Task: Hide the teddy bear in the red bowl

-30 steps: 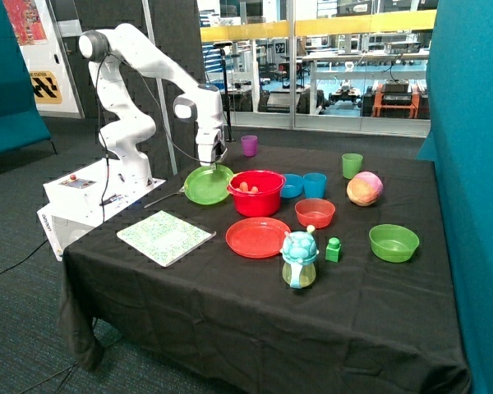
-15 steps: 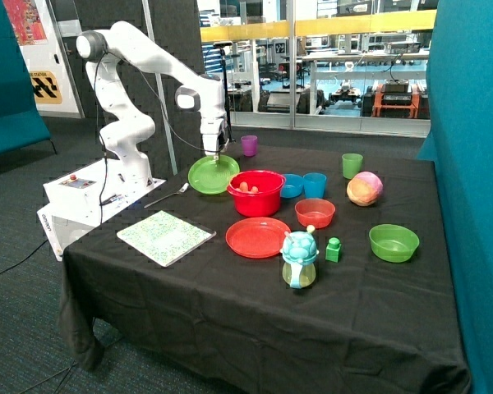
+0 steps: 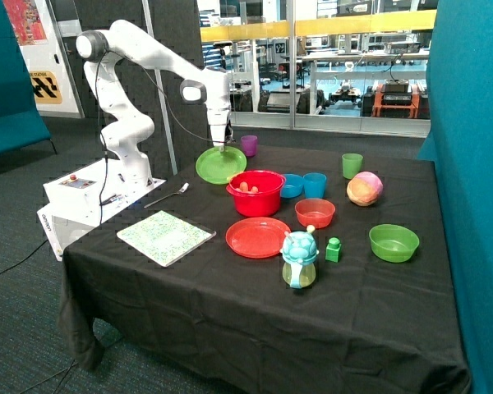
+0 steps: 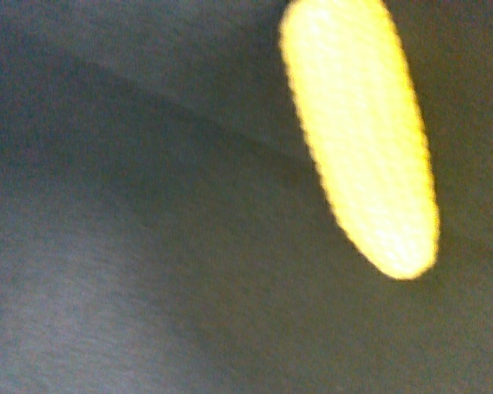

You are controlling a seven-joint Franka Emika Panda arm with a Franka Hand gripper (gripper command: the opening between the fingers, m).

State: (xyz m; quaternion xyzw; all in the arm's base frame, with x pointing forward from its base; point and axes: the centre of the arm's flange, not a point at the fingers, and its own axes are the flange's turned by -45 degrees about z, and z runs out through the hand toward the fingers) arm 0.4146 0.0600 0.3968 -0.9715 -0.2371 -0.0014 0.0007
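The gripper [image 3: 223, 148] hung low over the far side of the table, clamped on the rim of a green plate [image 3: 220, 165] that it held tilted and lifted off the cloth. From the wrist, a yellow corn cob showed against the dark cloth.

The table [image 3: 230, 304], draped in black, carried everything else. The red bowl [image 3: 255, 194] stood just beside the raised plate, toward the middle of the table, and the teddy bear [image 3: 246, 187] lay inside it, only its orange top peeking over the rim; so the bear sat close below and to one side of the gripper, not under the plate. A flat red plate [image 3: 258, 237] lay in front of the bowl, and a patterned book [image 3: 165, 237] rested near the front corner. A green bowl [image 3: 393, 242] sat well apart toward the other end. A fork [image 3: 168, 194] lay on the cloth near the robot's base.
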